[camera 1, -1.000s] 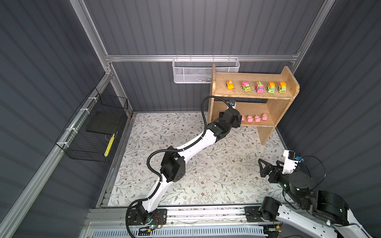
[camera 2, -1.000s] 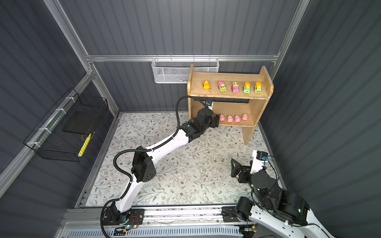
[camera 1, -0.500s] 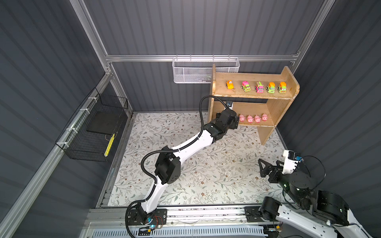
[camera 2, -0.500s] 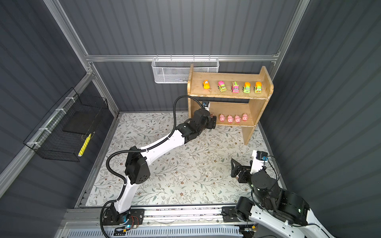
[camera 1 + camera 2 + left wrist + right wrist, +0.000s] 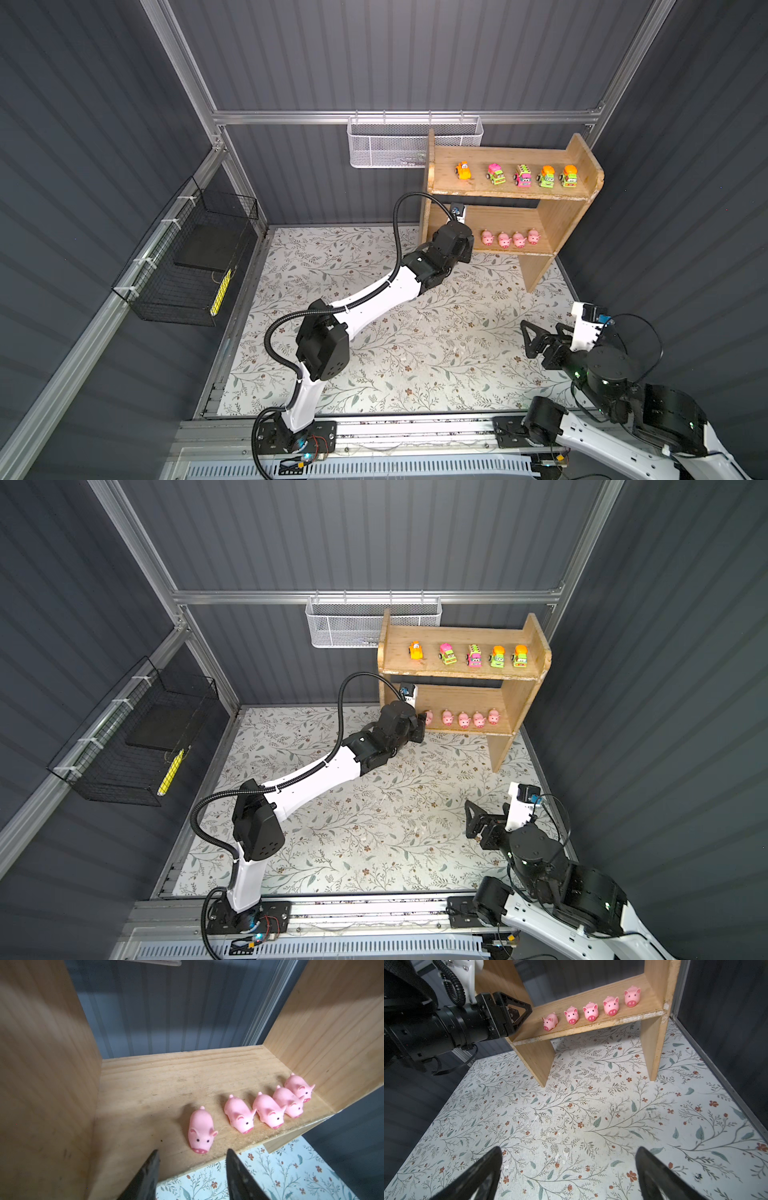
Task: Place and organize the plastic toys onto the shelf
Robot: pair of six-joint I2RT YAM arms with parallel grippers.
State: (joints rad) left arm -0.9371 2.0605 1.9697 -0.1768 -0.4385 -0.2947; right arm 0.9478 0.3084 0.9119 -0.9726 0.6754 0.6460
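The wooden shelf [image 5: 446, 164] stands at the back right. Five cartoon-faced vehicles [image 5: 523, 175] line its upper tier. Five pink pigs [image 5: 590, 1013] stand in a row on the lower tier, snouts outward. My left gripper [image 5: 192, 1150] hovers at the lower tier's front edge near the left side panel. Its jaws are apart with nothing between them, and the leftmost pig [image 5: 200, 1131] stands free just ahead of the tips. In a top view the left gripper [image 5: 422, 725] hides part of that pig. My right gripper [image 5: 569, 1149] hangs wide open over the floral mat, holding nothing.
A white mesh basket [image 5: 390, 145] hangs on the back wall beside the shelf. A black wire basket [image 5: 187, 262] hangs on the left wall with a dark pad and a yellow item inside. The floral mat [image 5: 415, 332] covers the floor.
The left gripper has drawn back slightly from the lower tier and its jaws have narrowed. The left elbow has swung left. The right arm has not moved.
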